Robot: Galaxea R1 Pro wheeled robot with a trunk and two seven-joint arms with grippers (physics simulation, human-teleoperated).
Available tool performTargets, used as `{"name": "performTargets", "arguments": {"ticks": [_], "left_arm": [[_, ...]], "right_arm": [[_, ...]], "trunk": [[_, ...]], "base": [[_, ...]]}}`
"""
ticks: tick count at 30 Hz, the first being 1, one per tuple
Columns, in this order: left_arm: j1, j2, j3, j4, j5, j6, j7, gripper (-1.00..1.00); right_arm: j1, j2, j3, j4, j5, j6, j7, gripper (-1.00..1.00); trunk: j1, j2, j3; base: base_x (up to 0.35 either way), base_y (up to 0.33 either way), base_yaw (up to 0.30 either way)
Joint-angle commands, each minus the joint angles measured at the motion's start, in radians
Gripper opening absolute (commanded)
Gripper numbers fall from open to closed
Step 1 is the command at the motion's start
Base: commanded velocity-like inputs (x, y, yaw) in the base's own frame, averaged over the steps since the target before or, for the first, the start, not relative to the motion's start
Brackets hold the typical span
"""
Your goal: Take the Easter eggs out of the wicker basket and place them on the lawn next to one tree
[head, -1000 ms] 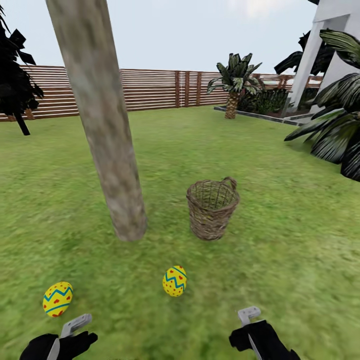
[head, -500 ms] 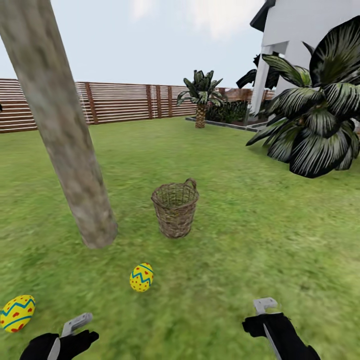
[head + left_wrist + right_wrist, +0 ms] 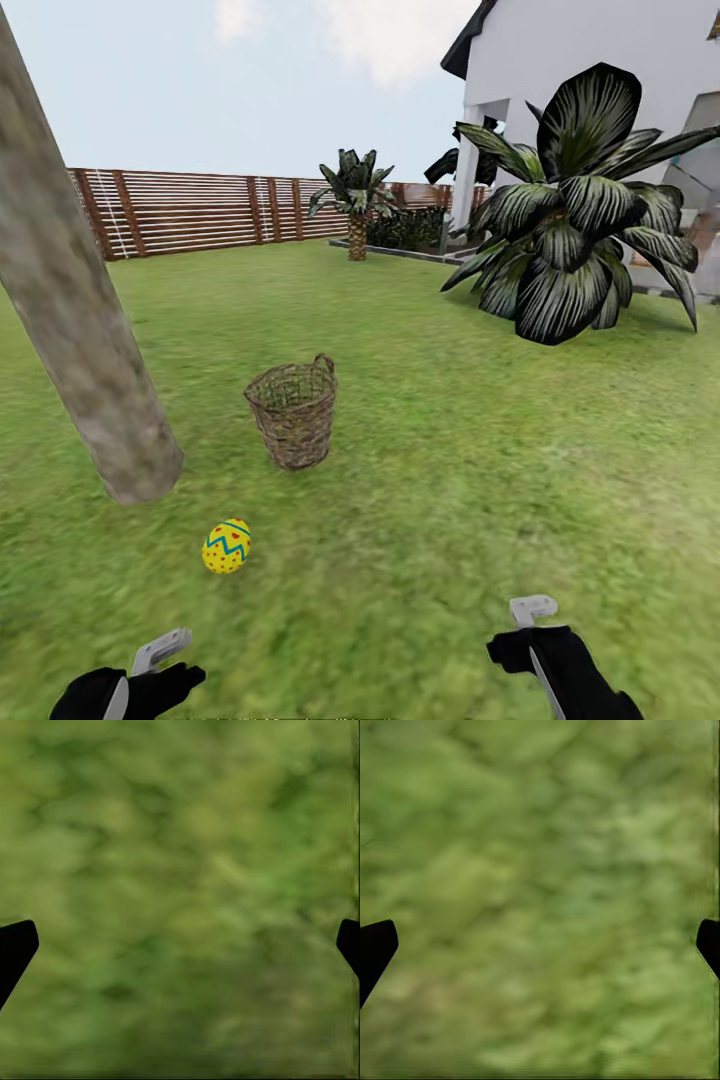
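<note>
Head view: lawn [image 3: 470,500] = wide flat green grass, mottled lighter/darker patches, runs back to a brown horizontal-slat fence [image 3: 200,210] closing the far edge of the garden. White house [image 3: 580,60] w/ a pillar at the far right corner. Pale sky w/ thin cloud above.

Tree [image 3: 75,330]: thick grey-tan mottled trunk, leaning in frame, base meets the grass near the lawn's left side; canopy out of frame. Wicker basket [image 3: 293,415] stands upright on the grass just right of the trunk base, apart from it, loop handle on its far rim. Cannot tell what is inside; interior reads as weave only.

One Easter egg [image 3: 227,545], yellow w/ red dots + blue-green zigzag, lies on the grass nearer the robot than trunk and basket, near both, touching neither.

Other plants: big dark striped-leaf plant [image 3: 570,220] at right in front of the house; small palm [image 3: 355,195] by the fence.

Left gripper [image 3: 180,945] and right gripper [image 3: 540,945]: fingers spread wide, nothing between them, blurred grass below. Both low at the near edge in head view, well apart.
</note>
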Motion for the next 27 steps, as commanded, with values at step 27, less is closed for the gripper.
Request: {"name": "performTargets", "arguments": {"ticks": [27], "left_arm": [[0.0,-0.012,0.005,-0.001,0.006,0.006,-0.001,1.0]], "right_arm": [[0.0,0.002,-0.002,-0.001,0.01,0.003,0.01,1.0]], "trunk": [[0.0,0.0,-0.001]], "base": [[0.205,-0.253,-0.031]]}}
